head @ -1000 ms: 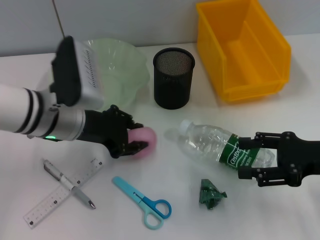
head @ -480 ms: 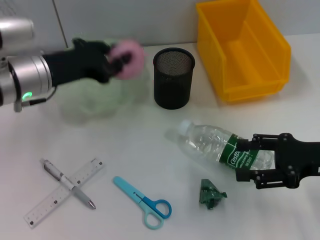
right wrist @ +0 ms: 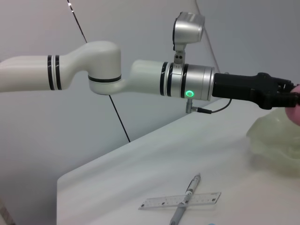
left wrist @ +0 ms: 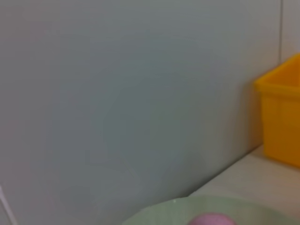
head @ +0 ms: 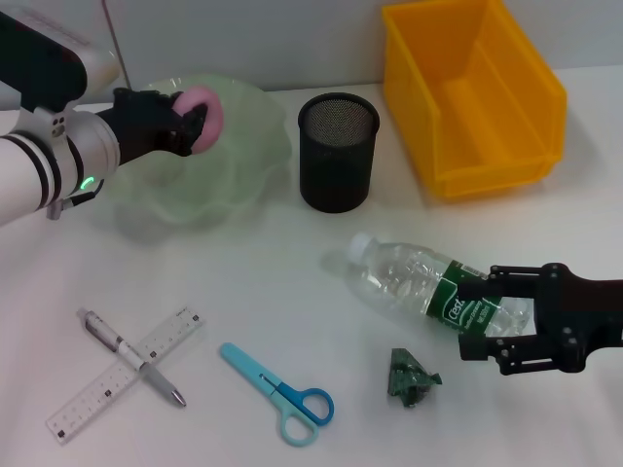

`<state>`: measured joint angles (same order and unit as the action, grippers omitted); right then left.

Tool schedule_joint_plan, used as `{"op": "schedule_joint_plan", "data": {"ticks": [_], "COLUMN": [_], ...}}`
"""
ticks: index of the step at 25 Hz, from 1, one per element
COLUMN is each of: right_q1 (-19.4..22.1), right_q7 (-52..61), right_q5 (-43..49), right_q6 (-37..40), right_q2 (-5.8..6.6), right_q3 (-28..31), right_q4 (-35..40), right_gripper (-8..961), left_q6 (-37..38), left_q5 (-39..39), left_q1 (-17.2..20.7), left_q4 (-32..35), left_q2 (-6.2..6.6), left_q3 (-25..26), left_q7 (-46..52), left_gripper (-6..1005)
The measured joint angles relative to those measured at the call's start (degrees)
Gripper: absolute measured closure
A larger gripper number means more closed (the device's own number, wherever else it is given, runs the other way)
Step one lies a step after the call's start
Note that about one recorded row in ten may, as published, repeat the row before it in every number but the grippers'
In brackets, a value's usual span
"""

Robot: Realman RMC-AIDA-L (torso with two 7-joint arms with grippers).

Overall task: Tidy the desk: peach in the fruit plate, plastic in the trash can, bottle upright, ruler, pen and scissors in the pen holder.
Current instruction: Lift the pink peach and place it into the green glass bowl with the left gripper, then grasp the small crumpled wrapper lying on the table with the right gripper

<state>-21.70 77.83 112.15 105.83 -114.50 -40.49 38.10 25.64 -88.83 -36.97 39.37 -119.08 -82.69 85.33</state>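
A white desk (head: 292, 253) stands against a pale grey wall. In the head view, the left hand (head: 180, 125) pinches the round pink peach (head: 202, 118) over the translucent green fruit plate (head: 238, 146). The right hand (head: 487, 318) is open above the lying clear plastic bottle (head: 428, 285) at its green label. Nearby sit a black mesh pen holder (head: 337, 151), yellow bin (head: 472, 92), blue scissors (head: 277, 391), crumpled green plastic (head: 413, 377), and a silver pen (head: 131, 355) crossing a clear ruler (head: 122, 376).

The left wrist view shows the plate's rim (left wrist: 206, 206) and peach (left wrist: 213, 219).

The right wrist view shows pen (right wrist: 185, 199) and ruler (right wrist: 178, 200).
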Motion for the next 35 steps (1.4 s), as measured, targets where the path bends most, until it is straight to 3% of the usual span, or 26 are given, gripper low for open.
{"op": "schedule_joint_plan", "data": {"ticks": [7, 15, 20, 21, 22, 23, 24, 27, 28, 31, 35], "right_q1": [-0.03, -0.02, -0.14, -0.35, -0.71, -1.23, -1.78, -3.91, -4.71, -8.53, -14.03], "right_q7": [0.04, 0.04, 0.52, 1.32, 2.66, 4.33, 5.93, 10.07, 11.42, 15.73, 20.17], "right_q5": [0.00, 0.00, -0.34, -0.37, -0.40, -0.42, -0.42, -0.10, 0.43, 5.07, 12.58], "right_q6": [0.26, 0.46, 1.28, 1.90, 2.65, 3.65, 4.76, 8.01, 8.80, 10.79, 12.37], "right_q2": [0.29, 0.34, 0.52, 0.67, 0.96, 1.46, 1.96, 3.42, 3.80, 4.80, 5.00], "right_q3": [0.06, 0.06, 1.00, 1.67, 2.45, 3.24, 3.82, 4.80, 4.78, 3.72, -0.01], "right_q4": [-0.02, 0.10, 0.51, 0.82, 1.27, 1.80, 2.09, 2.72, 2.99, 4.45, 7.83], "right_gripper": [166, 166, 166, 166, 166, 167, 167, 167, 167, 167, 167], "left_q6": [-0.02, 0.65, 8.12, 14.76, 26.71, 26.71, 38.11, 51.32, 57.26, 61.31, 63.33], "left_q5": [1.89, 2.03, 2.44, 2.24, 1.94, 1.94, 1.93, 1.92, 1.34, -1.39, -6.14], "left_q1": [0.38, 0.39, 2.63, 4.51, 7.05, 7.05, 8.44, 8.88, 8.77, 8.50, 8.76], "left_q4": [0.51, 0.76, 4.97, 8.18, 12.28, 12.28, 14.05, 13.08, 11.06, 8.20, 6.95], "left_q2": [0.20, 0.32, 0.79, 1.11, 1.71, 1.71, 2.46, 3.73, 4.88, 6.01, 6.02], "left_q3": [0.01, 0.36, 1.86, 3.78, 8.04, 8.04, 13.00, 18.04, 19.16, 19.33, 19.39], "left_q7": [0.11, 1.00, 4.86, 7.18, 10.58, 10.58, 13.81, 16.00, 16.18, 15.27, 12.17], "left_gripper": [671, 375, 235, 210, 185, 160, 135, 135, 135, 135, 135]}}
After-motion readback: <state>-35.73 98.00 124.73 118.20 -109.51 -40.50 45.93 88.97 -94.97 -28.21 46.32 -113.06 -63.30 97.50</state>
